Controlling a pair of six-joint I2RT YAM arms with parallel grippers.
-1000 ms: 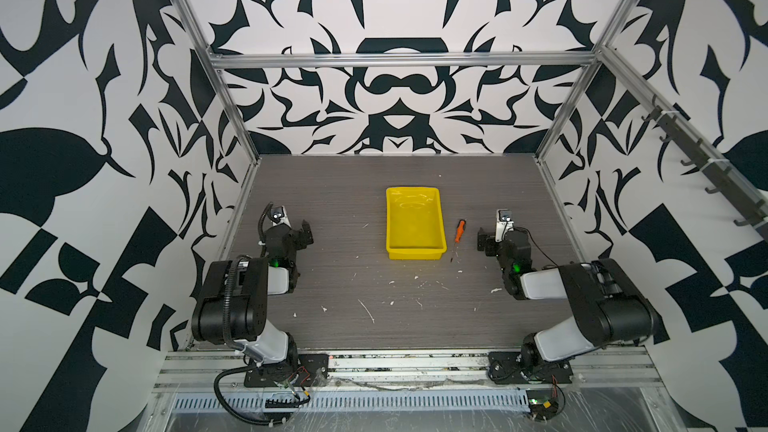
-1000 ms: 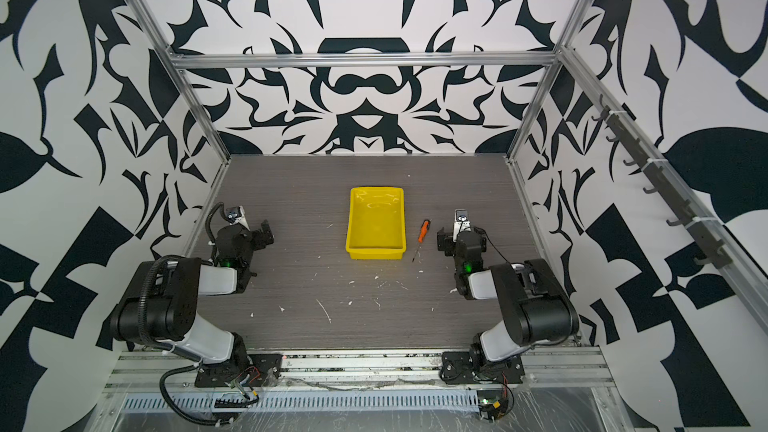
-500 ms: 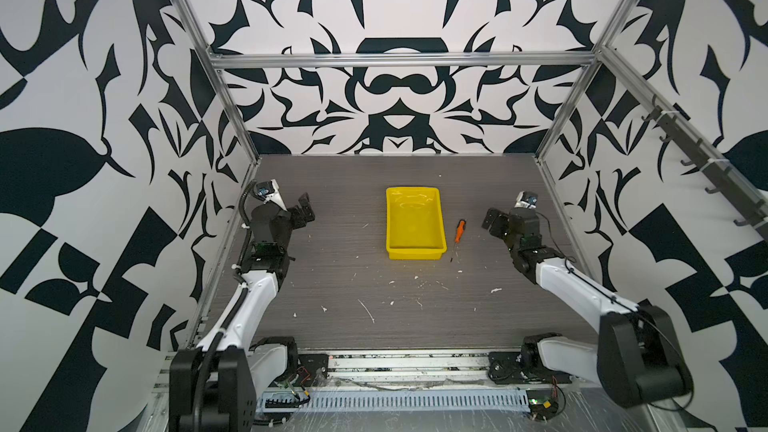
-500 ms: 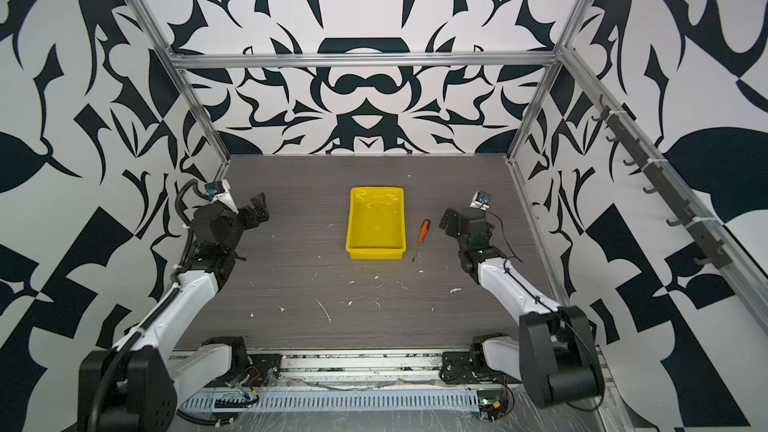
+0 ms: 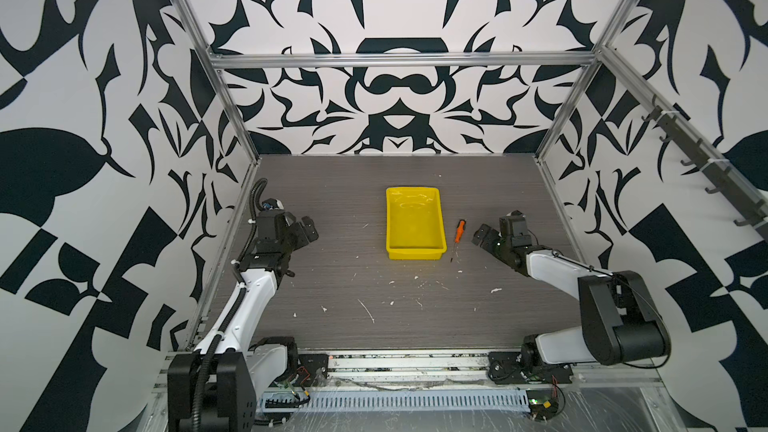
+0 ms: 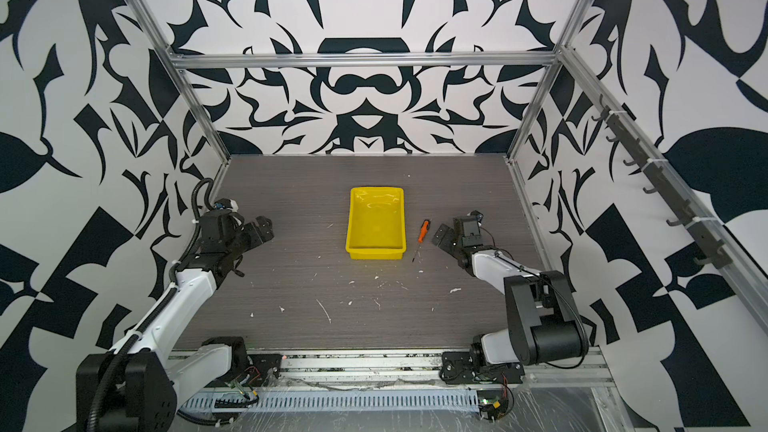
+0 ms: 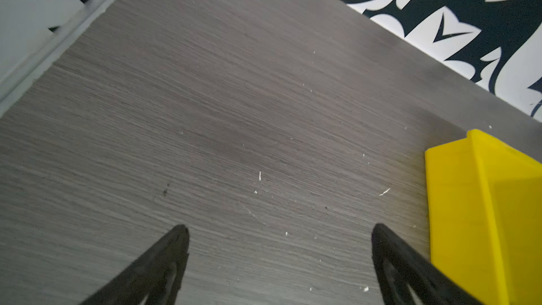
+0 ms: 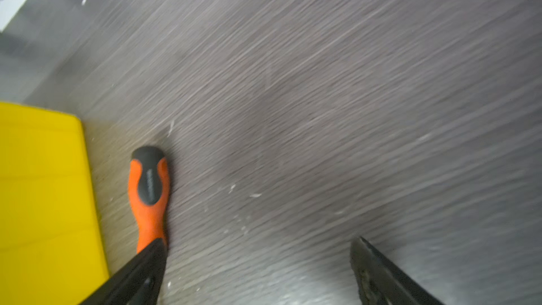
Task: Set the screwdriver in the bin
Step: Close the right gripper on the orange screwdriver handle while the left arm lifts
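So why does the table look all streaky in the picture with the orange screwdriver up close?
Right wrist view: blur smears the table grain into streaks, and the screwdriver and bin edges look soft. Left wrist view: much sharper, grain crisp. Both top views: sharp, with shiny glare on the bin's floor.

Black-white patterned walls (image 5: pixel 399 14); grey woodgrain tabletop (image 5: pixel 353 209), white flecks (image 5: pixel 368 311); aluminium frame rail (image 5: pixel 399 61) across back.

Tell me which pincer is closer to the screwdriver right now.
The right pincer: it hangs open right beside the screwdriver, by its orange handle. The left pincer is far off, on the opposite side of the bin.
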